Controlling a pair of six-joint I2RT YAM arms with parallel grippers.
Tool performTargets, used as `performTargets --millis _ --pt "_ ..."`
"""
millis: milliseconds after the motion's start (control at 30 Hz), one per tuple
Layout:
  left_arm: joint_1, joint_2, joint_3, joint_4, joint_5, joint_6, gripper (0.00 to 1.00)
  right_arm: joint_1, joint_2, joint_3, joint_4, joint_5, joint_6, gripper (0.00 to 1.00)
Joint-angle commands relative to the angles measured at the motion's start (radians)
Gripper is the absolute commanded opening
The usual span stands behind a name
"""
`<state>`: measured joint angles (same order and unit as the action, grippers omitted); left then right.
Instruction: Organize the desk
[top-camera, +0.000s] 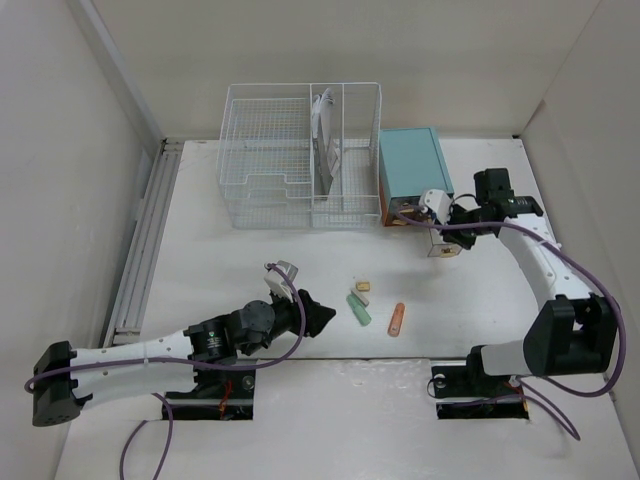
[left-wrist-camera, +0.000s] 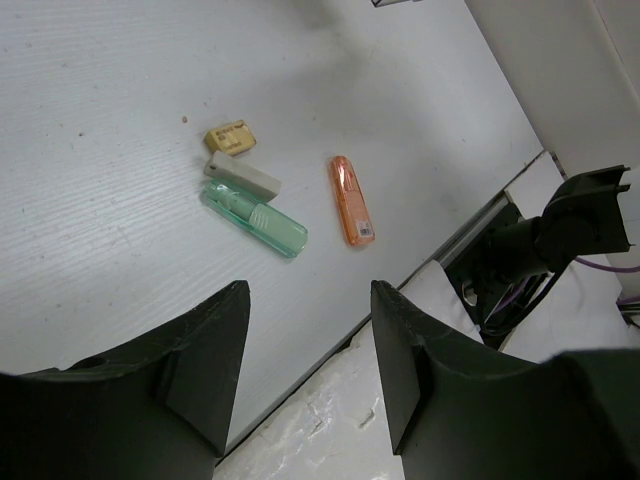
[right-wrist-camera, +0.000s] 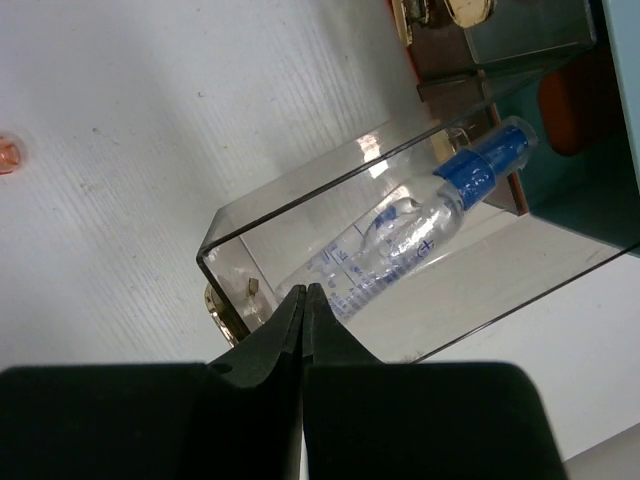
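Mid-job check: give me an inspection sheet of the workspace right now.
Surface: white matte desk, flat.
Job's things: translucent green case, orange stick, beige block, yellow piece, loose near the front edge.
Clutter: white wire basket; teal drawer cabinet, clear drawer out, blue-capped bottle inside.
Grippers: left gripper open, above desk; right gripper shut, fingers at clear drawer.
Cables: purple cables along both arms.
Surroundings: light walls, metal rail at left.

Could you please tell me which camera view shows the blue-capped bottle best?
The right wrist view: the blue-capped bottle lies close up inside the clear drawer. In the top external view that drawer is too small to reveal it; the left wrist view misses it.
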<state>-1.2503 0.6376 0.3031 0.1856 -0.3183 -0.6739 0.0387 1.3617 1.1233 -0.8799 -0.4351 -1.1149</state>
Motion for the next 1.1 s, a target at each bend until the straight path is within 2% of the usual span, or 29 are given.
performTargets --millis 0,167,333,467,533,567,633,667,800,933,1067 --pt "-0.006 -0.016 0.002 0.034 -0.008 -0.003 0.48 -0.008 -0.015 0.016 -0.126 -0.036 -0.017 0.00" --pt "-0.006 -0.007 -0.007 0.043 0.001 -0.003 0.48 -0.008 -0.048 0.016 -0.087 -0.045 0.007 0.00" --pt "-0.006 -0.007 -0.007 0.043 0.001 -0.003 0.48 -0.017 -0.162 -0.032 0.137 -0.054 0.121 0.03" --pt "-0.006 -0.007 -0.007 0.034 0.001 -0.003 0.48 -0.017 -0.243 -0.054 0.188 -0.102 0.141 0.03" --pt "-0.006 -0.016 -0.007 0.034 0.001 -0.003 0.48 -0.017 -0.243 -0.054 0.130 -0.134 0.066 0.03" --pt "-0.006 -0.016 -0.007 0.034 0.001 -0.003 0.48 -0.017 -0.243 -0.042 0.033 -0.134 0.020 0.00" --pt "-0.006 -0.026 -0.007 0.034 0.001 -0.003 0.48 -0.017 -0.219 -0.014 -0.092 -0.146 -0.142 0.00" --pt "-0.006 -0.026 -0.016 0.043 0.001 -0.003 0.48 -0.017 -0.205 -0.005 -0.222 -0.146 -0.268 0.00" --pt "-0.006 -0.004 -0.027 0.083 0.010 0.008 0.47 -0.037 -0.159 0.004 -0.387 -0.126 -0.390 0.00" --pt "-0.006 0.045 -0.003 0.103 0.019 0.028 0.47 -0.037 -0.148 -0.020 -0.326 -0.088 -0.373 0.00" --pt "-0.006 0.065 0.007 0.124 0.019 0.039 0.47 -0.037 -0.124 -0.074 -0.141 -0.024 -0.228 0.00"
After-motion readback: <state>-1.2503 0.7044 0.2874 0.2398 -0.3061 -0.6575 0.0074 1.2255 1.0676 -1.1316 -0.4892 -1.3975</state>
